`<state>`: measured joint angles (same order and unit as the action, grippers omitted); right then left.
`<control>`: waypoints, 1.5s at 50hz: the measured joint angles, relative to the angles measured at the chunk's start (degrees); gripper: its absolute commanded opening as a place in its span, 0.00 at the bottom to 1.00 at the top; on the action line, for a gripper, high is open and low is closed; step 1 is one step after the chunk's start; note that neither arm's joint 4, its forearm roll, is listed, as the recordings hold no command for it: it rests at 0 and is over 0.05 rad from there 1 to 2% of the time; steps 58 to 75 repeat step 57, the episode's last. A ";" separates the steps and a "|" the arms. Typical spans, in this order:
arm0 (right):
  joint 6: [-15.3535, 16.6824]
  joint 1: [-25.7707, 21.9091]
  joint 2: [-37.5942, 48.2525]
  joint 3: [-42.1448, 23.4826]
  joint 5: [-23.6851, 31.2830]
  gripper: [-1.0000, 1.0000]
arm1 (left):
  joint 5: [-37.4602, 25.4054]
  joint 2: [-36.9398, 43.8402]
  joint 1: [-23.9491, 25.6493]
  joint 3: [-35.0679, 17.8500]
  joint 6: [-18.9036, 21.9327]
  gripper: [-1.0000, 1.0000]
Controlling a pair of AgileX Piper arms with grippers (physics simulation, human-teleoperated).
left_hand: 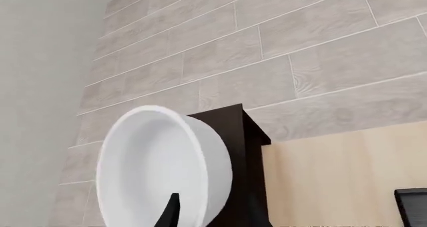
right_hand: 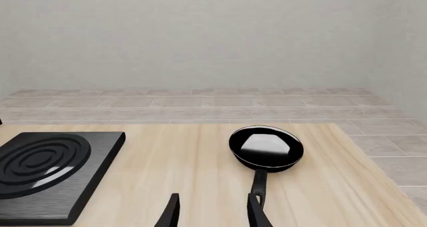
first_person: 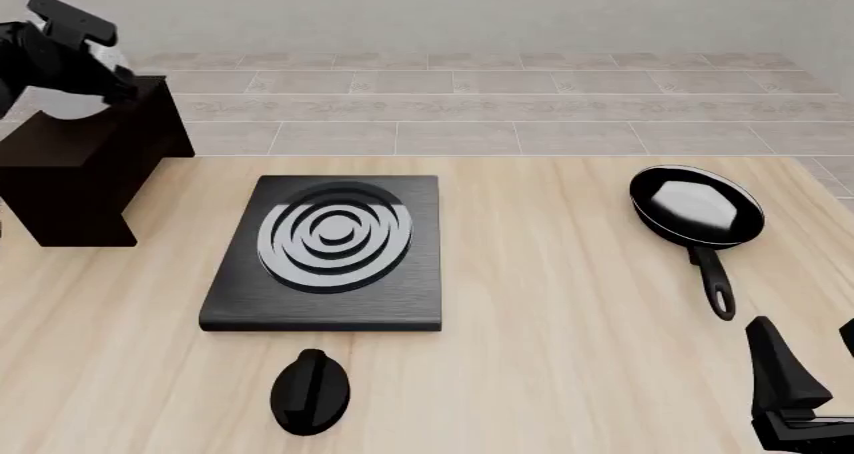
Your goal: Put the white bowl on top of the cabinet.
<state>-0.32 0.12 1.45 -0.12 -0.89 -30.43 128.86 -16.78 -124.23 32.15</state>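
**A:** What do we see on the worktop (first_person: pixel 561 304)?

**B:** In the front view, a black stove plate (first_person: pixel 327 252) with silver rings sits near the middle. A black knob-like object (first_person: pixel 311 391) lies just beside it, toward six o'clock. A black frying pan (first_person: pixel 697 207) with a white patch inside rests at about three o'clock, its handle pointing toward us.

**A:** And the cabinet?

**B:** We find the dark, blocky cabinet (first_person: pixel 94 169) at about ten o'clock, on the worktop's far left.

**A:** Where is the white bowl?

**B:** The white bowl (left_hand: pixel 160 167) is above the cabinet's top, tilted on its side so that its opening faces the left wrist camera. In the front view only a sliver of it shows behind the left arm. We cannot tell whether it touches the cabinet top.

**A:** How is the left claw?

**B:** The left claw (first_person: pixel 118 82) has one finger inside the bowl, open around its rim.

**A:** And the right claw?

**B:** The right claw (right_hand: pixel 212 209) hangs at about five o'clock, fingers parted and holding nothing, near the pan's handle.
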 measured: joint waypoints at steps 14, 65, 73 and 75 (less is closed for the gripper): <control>0.00 0.00 -0.01 0.00 0.00 1.00 | 1.26 -1.33 -0.37 1.42 -0.56 1.00; 0.00 0.00 0.00 0.00 0.00 1.00 | 24.03 -37.19 6.25 41.80 -9.97 1.00; 0.00 0.00 0.00 0.00 0.00 1.00 | 24.03 -37.19 6.25 41.80 -9.97 1.00; 0.00 0.00 0.00 0.00 0.00 1.00 | 24.03 -37.19 6.25 41.80 -9.97 1.00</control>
